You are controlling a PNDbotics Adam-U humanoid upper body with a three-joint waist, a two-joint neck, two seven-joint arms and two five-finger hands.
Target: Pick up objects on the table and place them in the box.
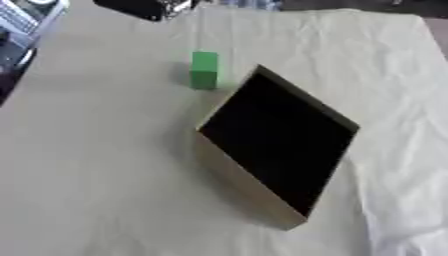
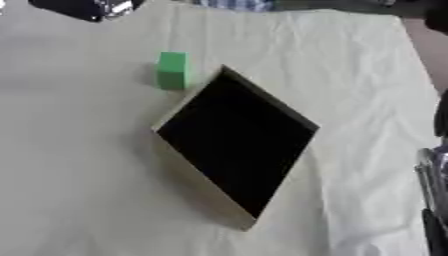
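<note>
A green block (image 1: 204,70) stands upright on the cream cloth, just beyond the far left corner of the box (image 1: 249,192). The box is tan and fairly deep, with a dark inside, turned like a diamond in the middle of the table, and nothing shows inside it. A black and silver piece, seemingly my left hand (image 1: 140,7), shows at the top edge, well beyond the block. My right hand (image 2: 435,175) appears only as a black and silver strip at the right edge of the right eye view, clear of the box. Neither hand touches anything.
The cream cloth (image 1: 96,165) covers the table, with wrinkles on the right side. My dark and silver left arm shows over the table's left edge at the top left. Cloth lies bare to the left of the box and in front of it.
</note>
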